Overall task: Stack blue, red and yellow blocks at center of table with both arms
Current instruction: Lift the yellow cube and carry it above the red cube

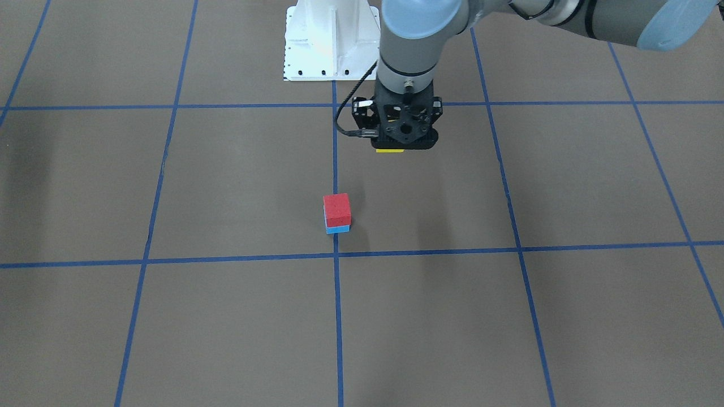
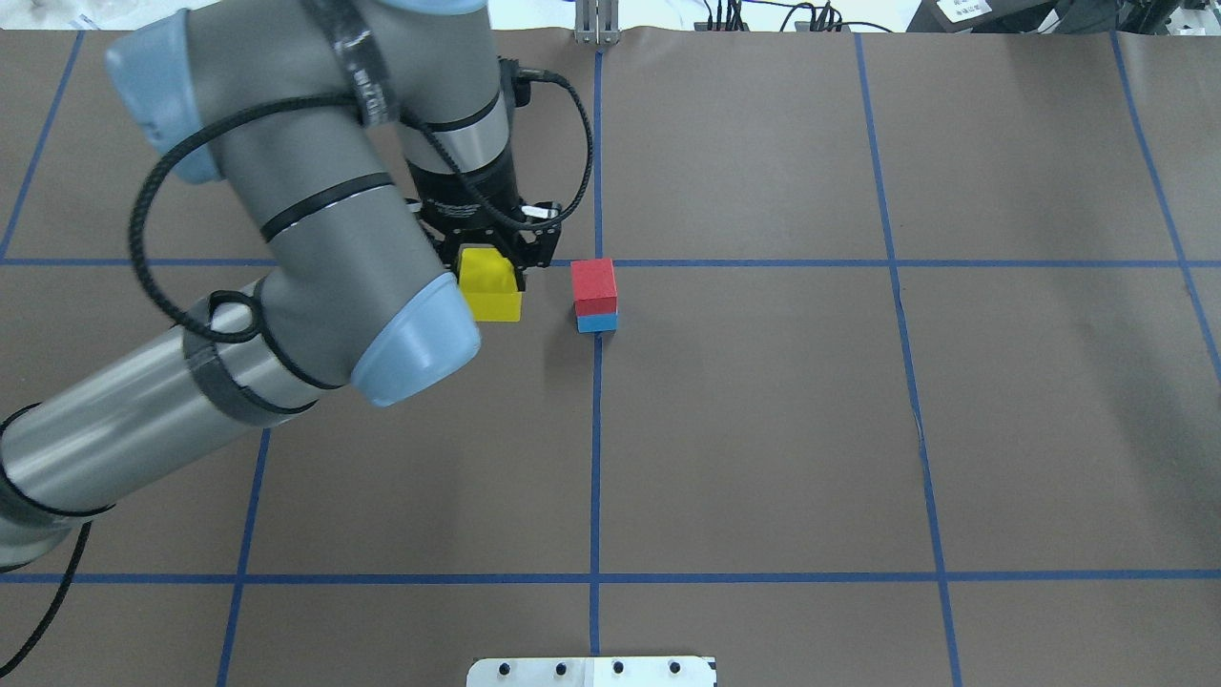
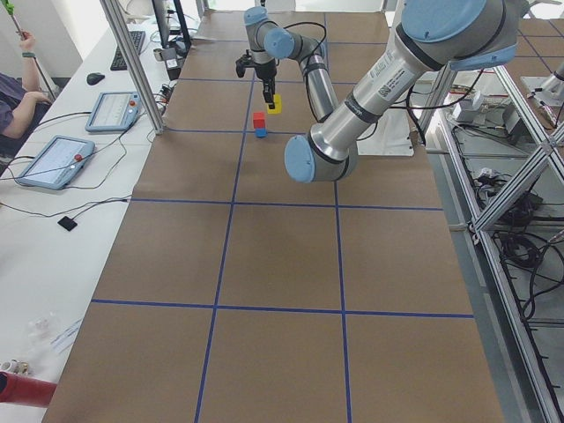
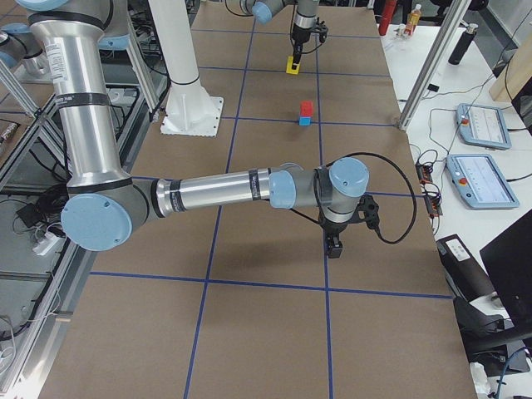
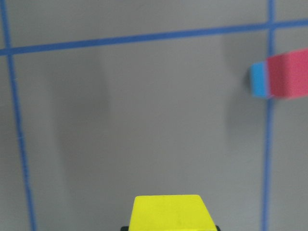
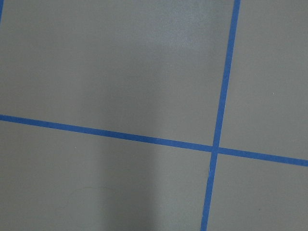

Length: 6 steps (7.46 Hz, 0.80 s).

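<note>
A red block (image 2: 593,281) sits on a blue block (image 2: 597,322) at the table's center, on the blue tape line; the stack also shows in the front view, red (image 1: 337,209) over blue (image 1: 337,229). My left gripper (image 2: 491,272) is shut on a yellow block (image 2: 491,298) and holds it above the table, just left of the stack in the overhead view. The left wrist view shows the yellow block (image 5: 173,211) at the bottom edge and the stack (image 5: 284,76) at the right. My right gripper (image 4: 335,245) shows only in the exterior right view, over bare table; I cannot tell its state.
The white robot base plate (image 1: 331,45) lies at the robot's side of the table. Blue tape lines (image 2: 596,458) grid the brown surface. Control tablets (image 4: 475,125) lie on a side bench, and a person (image 3: 18,101) sits there.
</note>
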Available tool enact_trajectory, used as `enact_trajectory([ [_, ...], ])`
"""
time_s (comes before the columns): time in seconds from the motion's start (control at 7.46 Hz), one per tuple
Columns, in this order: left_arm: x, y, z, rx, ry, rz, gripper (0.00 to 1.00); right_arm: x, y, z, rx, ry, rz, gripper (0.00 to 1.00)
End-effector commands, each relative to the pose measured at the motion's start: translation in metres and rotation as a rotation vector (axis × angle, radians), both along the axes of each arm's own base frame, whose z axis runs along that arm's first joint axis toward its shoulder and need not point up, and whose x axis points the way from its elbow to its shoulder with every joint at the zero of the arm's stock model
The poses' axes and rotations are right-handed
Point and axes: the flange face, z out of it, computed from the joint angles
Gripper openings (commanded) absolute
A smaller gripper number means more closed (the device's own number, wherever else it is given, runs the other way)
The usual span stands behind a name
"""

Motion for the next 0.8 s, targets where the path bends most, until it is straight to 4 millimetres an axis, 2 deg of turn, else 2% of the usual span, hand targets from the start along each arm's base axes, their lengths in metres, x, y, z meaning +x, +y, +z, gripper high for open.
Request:
enact_trajectory([
  [0.0,0.041,-0.034,-0.016,-0.042,0.036,-0.074,0.0,0.0,0.0,-0.001,0.001,-0.001,0.001,0.99],
  [0.13,0.051,-0.04,-0.009,-0.063,0.034,-0.089,0.0,0.001,0.0,-0.001,0.003,-0.001,0.002,0.99],
  [0.67,0.092,-0.037,0.007,-0.075,0.045,-0.079,0.0,0.001,0.001,0.001,0.0,0.001,0.002,0.99],
])
